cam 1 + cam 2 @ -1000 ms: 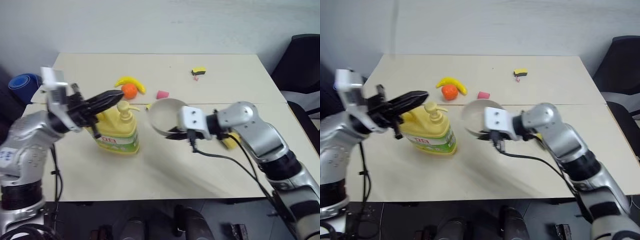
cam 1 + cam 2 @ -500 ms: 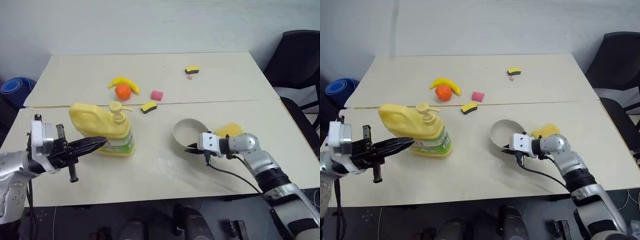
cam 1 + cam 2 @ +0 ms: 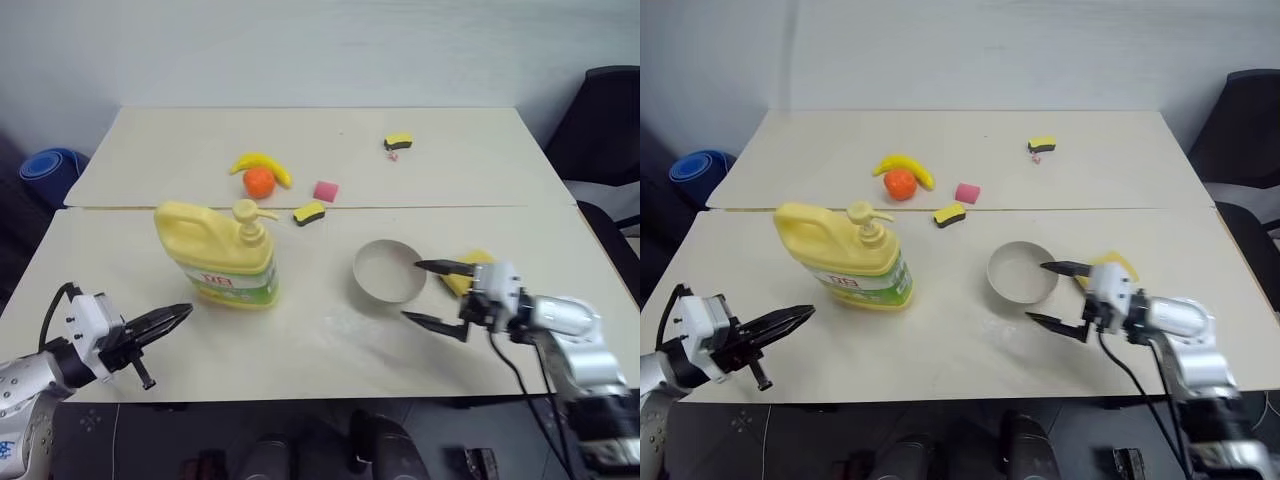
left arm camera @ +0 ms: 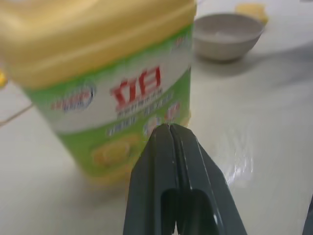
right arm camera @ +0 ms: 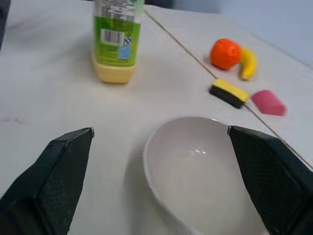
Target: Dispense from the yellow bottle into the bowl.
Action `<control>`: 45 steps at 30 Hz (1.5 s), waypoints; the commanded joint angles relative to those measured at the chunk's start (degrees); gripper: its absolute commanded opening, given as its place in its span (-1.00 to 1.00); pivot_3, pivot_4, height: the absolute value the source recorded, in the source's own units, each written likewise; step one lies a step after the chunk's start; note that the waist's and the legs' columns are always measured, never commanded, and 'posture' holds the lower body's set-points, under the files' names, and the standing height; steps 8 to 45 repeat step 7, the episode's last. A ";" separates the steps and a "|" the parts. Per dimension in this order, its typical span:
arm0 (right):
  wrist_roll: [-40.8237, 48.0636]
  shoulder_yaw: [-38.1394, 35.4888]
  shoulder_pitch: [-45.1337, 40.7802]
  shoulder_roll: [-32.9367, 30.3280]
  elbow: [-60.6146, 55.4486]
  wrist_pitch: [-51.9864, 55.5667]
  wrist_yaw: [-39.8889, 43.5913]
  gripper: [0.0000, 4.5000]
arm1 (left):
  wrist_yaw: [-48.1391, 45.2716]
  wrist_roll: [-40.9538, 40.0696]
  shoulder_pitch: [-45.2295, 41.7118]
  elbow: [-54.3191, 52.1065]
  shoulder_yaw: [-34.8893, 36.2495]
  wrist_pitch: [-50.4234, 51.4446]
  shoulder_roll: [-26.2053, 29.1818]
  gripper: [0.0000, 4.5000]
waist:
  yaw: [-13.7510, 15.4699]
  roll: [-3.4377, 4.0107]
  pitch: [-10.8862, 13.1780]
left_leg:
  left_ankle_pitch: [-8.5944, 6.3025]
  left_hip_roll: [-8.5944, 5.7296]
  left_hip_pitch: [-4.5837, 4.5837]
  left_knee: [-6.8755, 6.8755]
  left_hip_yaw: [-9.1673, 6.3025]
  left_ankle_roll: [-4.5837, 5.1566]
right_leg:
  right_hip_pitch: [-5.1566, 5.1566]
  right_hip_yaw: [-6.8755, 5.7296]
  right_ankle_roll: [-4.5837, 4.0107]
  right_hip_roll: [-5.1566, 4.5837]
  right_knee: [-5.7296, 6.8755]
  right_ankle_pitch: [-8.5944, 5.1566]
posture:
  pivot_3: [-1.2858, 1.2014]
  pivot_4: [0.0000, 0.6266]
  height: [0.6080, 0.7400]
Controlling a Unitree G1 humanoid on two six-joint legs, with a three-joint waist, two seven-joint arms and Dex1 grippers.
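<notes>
The yellow bottle (image 3: 220, 255) stands upright on the table's near left half, pump spout toward the bowl (image 3: 388, 270). The beige-grey bowl rests upright on the table to the bottle's right, a clear gap between them. My left gripper (image 3: 180, 314) is shut and empty, low near the front edge, pointing at the bottle's label (image 4: 122, 93) and apart from it. My right gripper (image 3: 415, 291) is wide open just right of the bowl, one finger on each side of its near rim (image 5: 195, 161), touching nothing.
A flat yellow sponge (image 3: 470, 270) lies right behind my right gripper. Banana (image 3: 262, 162), orange (image 3: 259, 181), pink block (image 3: 325, 190) and a small yellow-black sponge (image 3: 309, 212) sit behind the bottle; another small sponge (image 3: 398, 141) lies farther back. A black chair (image 3: 600, 120) stands to the right.
My right gripper set the bowl on the table, opened and drew back to the right. My left gripper sank from the pump top to the near edge, staying shut.
</notes>
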 commanded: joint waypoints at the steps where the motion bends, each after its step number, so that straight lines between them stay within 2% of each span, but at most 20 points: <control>1: 2.67 -4.34 8.40 -0.61 -8.54 1.06 -0.83 0.99 | 0.12 1.55 3.99 -0.41 2.25 -2.90 0.00 -1.00 | 0.10 -0.01 0.00 | -0.03 0.02 0.03 -0.01 0.04 0.01 | 0.02 0.02 -0.01 0.02 -0.01 -0.01 | 0.03 -0.52 1.00; 4: 1.36 -5.13 15.09 0.62 -11.42 -0.32 -1.67 0.99 | 1.01 1.98 4.37 1.15 1.57 -4.05 -0.50 -1.00 | 0.76 0.00 0.01 | -0.10 0.01 0.05 -0.01 0.08 0.09 | 0.03 0.07 -0.02 0.02 0.02 -0.01 | 0.03 -0.52 1.00; 7: -1.76 -4.72 18.14 3.53 -11.00 -4.87 -3.86 0.99 | 3.01 2.90 2.67 2.65 0.35 -4.45 -1.16 -1.00 | 0.88 -0.02 0.00 | -0.26 0.00 0.10 -0.01 0.11 0.39 | 0.04 0.11 -0.05 0.00 0.07 0.00 | 0.03 -0.52 1.00; 45: -1.76 -4.72 18.14 3.53 -11.00 -4.87 -3.86 0.99 | 3.01 2.90 2.67 2.65 0.35 -4.45 -1.16 -1.00 | 0.88 -0.02 0.00 | -0.26 0.00 0.10 -0.01 0.11 0.39 | 0.04 0.11 -0.05 0.00 0.07 0.00 | 0.03 -0.52 1.00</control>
